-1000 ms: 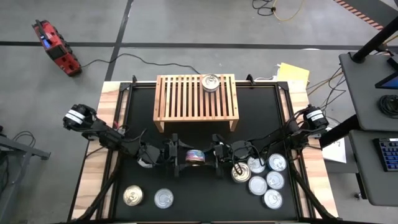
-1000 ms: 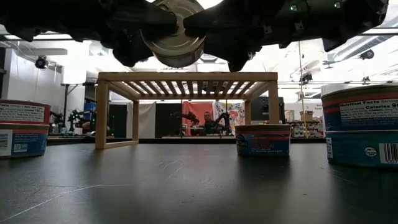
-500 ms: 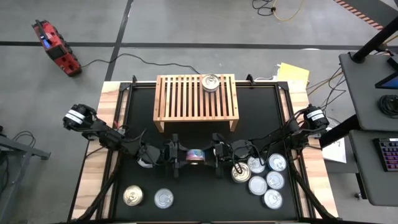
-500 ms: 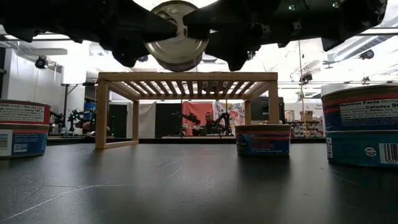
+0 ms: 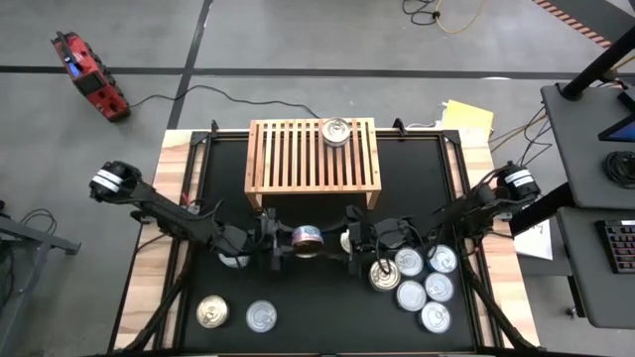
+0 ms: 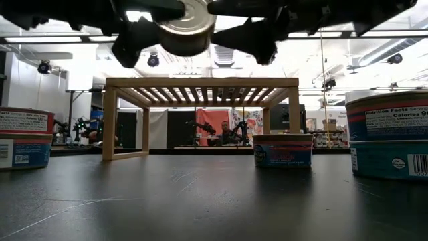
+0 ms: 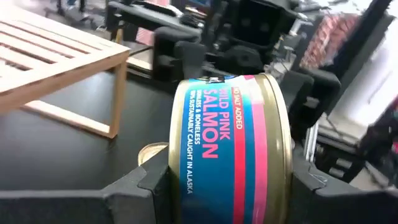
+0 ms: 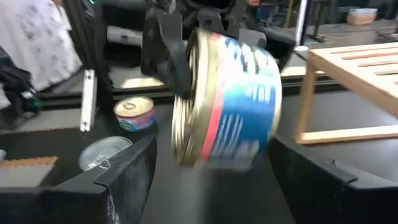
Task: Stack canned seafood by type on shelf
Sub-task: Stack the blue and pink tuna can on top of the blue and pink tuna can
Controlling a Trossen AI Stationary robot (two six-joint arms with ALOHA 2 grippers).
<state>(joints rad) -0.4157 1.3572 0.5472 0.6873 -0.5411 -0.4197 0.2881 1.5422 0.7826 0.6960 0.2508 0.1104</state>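
Note:
A blue-and-pink salmon can (image 7: 227,130) hangs on its side above the black mat, in front of the wooden shelf (image 5: 313,154). My left gripper (image 5: 281,243) is shut on it. My right gripper (image 8: 211,152) faces it from the other side. It is open, with its fingers standing on either side of the can (image 8: 227,99) and a gap at each side. Another can (image 5: 335,131) stands on the shelf's slatted top near the far right corner. In the low view the held can (image 6: 187,20) shows high above the table. My left gripper pinches the can between its two fingers, one on each flat end, here beside the gold rim (image 7: 281,155). The fingers (image 7: 146,183) come level from the table's left. The can lies on its side, tilted a little, lifted clear of the table.
Several cans (image 5: 422,278) stand grouped on the mat at the near right, below my right arm. Two more cans (image 5: 211,312) (image 5: 261,316) stand at the near left, and one (image 7: 152,152) lies under my left arm. The shelf's top to the left of its can is bare.
Both grippers have gone up together, and the can has risen with them, higher above the mat. The can has also rolled a little about the line along my left gripper.

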